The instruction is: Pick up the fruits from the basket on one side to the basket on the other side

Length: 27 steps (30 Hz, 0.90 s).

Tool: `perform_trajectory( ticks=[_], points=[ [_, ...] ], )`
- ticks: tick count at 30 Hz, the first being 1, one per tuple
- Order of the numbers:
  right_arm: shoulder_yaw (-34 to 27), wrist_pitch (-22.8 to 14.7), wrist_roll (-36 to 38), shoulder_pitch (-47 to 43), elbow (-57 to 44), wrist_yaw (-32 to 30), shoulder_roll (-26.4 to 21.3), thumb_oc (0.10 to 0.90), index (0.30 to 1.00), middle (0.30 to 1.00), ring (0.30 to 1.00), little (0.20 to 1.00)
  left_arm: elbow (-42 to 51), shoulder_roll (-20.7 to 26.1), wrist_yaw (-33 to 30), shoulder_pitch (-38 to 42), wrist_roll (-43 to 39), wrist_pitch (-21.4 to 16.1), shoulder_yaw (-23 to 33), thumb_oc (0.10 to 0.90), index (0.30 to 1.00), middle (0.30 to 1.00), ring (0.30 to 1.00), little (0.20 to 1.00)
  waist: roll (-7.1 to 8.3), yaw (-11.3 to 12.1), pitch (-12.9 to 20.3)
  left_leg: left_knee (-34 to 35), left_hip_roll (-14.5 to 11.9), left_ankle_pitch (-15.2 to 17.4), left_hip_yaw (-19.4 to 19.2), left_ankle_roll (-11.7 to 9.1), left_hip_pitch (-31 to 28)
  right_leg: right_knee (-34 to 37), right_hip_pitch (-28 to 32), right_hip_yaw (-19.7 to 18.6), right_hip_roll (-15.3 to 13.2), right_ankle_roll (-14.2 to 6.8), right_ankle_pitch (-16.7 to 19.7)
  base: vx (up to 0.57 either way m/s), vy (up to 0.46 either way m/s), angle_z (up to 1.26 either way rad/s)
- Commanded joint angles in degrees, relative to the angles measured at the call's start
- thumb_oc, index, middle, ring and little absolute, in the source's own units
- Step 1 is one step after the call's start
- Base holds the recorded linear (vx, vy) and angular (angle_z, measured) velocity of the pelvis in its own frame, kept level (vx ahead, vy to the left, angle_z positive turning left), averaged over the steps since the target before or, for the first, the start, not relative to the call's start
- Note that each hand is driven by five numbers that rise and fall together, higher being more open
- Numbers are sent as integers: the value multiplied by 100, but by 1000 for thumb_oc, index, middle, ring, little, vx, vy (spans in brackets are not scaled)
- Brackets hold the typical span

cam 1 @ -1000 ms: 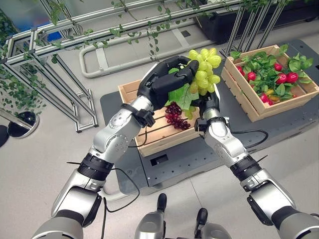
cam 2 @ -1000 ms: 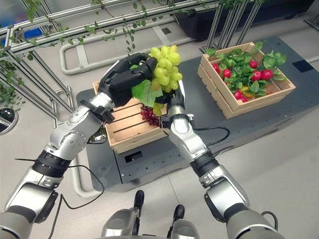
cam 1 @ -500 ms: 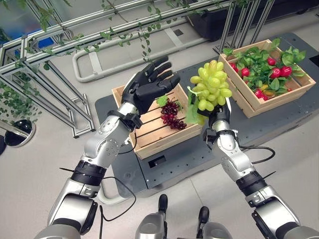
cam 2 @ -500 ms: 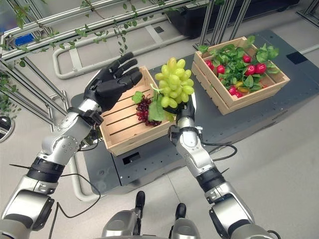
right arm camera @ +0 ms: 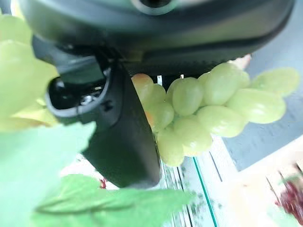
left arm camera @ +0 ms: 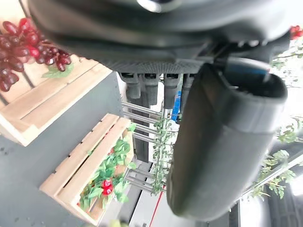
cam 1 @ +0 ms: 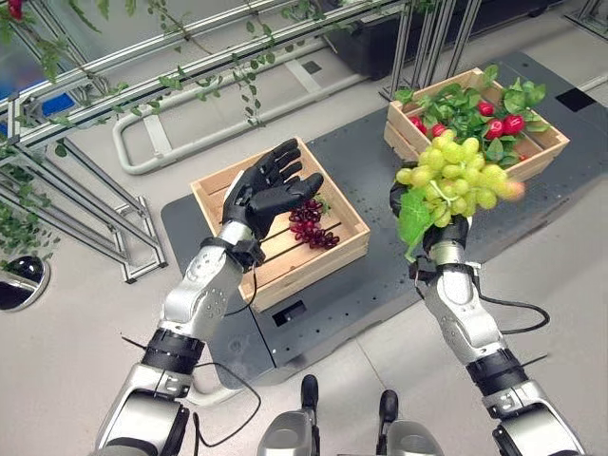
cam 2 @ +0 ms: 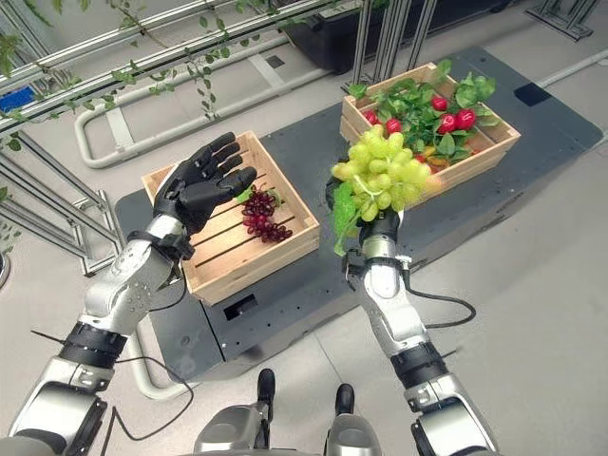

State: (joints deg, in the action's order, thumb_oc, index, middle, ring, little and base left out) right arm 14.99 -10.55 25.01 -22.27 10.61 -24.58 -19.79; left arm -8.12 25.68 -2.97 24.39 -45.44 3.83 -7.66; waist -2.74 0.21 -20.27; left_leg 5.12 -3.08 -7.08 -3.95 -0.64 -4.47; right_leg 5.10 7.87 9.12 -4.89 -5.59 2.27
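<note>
The right robot hand (cam 1: 446, 231) grips a leafy bunch of green grapes (cam 1: 454, 178) between two slatted wooden crates; the left robot hand (cam 1: 266, 190) hovers open-fingered above dark red grapes (cam 1: 311, 224).

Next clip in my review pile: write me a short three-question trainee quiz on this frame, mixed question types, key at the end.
1. True or false: the right hand holds the green grape bunch in the air, between the two crates.
2. Multiple choice: what lies in the left crate? A) red grape bunch B) banana C) nothing
3. Fill in: the left hand hovers over the left crate with its fingers ___.

Key:
1. True; the bunch has not reached the right crate, which holds leaves and red fruits.
2. A; the red grape bunch lies in it.
3. Open, holding nothing.
</note>
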Motion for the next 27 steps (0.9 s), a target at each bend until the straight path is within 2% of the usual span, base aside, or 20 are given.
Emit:
perform_trajectory(
  ticks=[1, 4, 6, 12, 22, 23, 24, 25, 26, 27],
  points=[
    [-341, -1126, -333, 394, -439, 369, 78, 400, 300, 300, 300, 300, -291, -348, -118, -419, 219, -1102, 159, 800, 900, 900, 900, 900, 201, -78, 1679, -12, -60, 904, -101, 13, -461, -10, 128, -35, -180, 209, -237, 18, -33, -23],
    [-487, -1180, -363, 622, -555, 427, 104, 400, 300, 300, 300, 300, -247, -508, -113, -678, 463, -1260, 143, 800, 900, 900, 900, 900, 233, -112, 1667, -12, -75, 919, -135, 21, -472, -10, 105, -101, -156, 209, -235, 11, -38, -16],
    [-687, -1292, -265, 994, -753, 517, 85, 400, 300, 300, 300, 300, -102, -614, -45, -980, 779, -1550, 139, 800, 900, 900, 900, 900, 274, -166, 1643, -12, -99, 942, -207, 34, -482, -10, 75, -172, -129, 206, -231, 15, -53, -21],
    [-983, -1480, -115, 1609, -1106, 549, 133, 400, 300, 300, 300, 300, 157, -597, -281, -1356, 1651, -1904, -9, 800, 900, 900, 900, 900, 315, -329, 1531, -12, -162, 982, -409, 46, -494, -10, -5, -370, -59, 204, -206, -3, -57, -18],
    [-1171, -1299, -218, 1974, -1277, 658, 28, 400, 300, 300, 300, 300, 214, -680, -354, -1564, 1108, -1905, -97, 800, 900, 900, 900, 900, 375, -596, 1483, -12, -291, 992, -760, 6, -593, -10, -71, -632, 66, 245, -174, -11, -63, -16],
    [-1186, -1264, -162, 1958, -1282, 771, -27, 400, 300, 300, 300, 300, 238, -698, -440, -1621, 922, -1942, -85, 800, 900, 900, 900, 900, 394, -600, 1452, -12, -257, 986, -687, 9, -665, -10, -66, -790, 107, 276, -168, -64, 64, -38],
    [-1121, -1218, -104, 1849, -1242, 900, -131, 400, 300, 300, 300, 300, 270, -720, -697, -1714, 848, -2108, -42, 800, 900, 900, 900, 900, 426, -503, 1381, -367, -65, 1217, -268, 76, -560, -10, -93, -1124, 146, 304, -118, -107, 102, -40],
    [-1023, -1152, 68, 1730, -1217, 1143, -194, 400, 300, 300, 300, 300, 321, -741, -999, -1834, 858, -2283, 43, 800, 900, 900, 900, 900, 410, -356, 1316, -543, 327, 1309, 551, 200, -403, -10, -119, -1471, 241, 300, -14, -159, 138, -97],
    [-899, -1151, 267, 1591, -1203, 1355, -270, 400, 300, 300, 300, 300, 452, -750, -1189, -1988, 846, -2421, 198, 800, 900, 900, 900, 900, 366, -201, 1258, -522, 720, 1235, 1332, 340, -299, -88, -185, -1811, 377, 278, 73, -181, 151, -136],
    [-808, -1271, 168, 1466, -1158, 1292, -319, 400, 300, 300, 300, 300, 587, -744, -1103, -2097, 836, -2469, 376, 800, 900, 900, 900, 900, 338, -122, 1216, -522, 837, 1192, 1485, 417, -265, -129, -250, -1995, 428, 258, 98, -209, 216, -226]
  ],
)
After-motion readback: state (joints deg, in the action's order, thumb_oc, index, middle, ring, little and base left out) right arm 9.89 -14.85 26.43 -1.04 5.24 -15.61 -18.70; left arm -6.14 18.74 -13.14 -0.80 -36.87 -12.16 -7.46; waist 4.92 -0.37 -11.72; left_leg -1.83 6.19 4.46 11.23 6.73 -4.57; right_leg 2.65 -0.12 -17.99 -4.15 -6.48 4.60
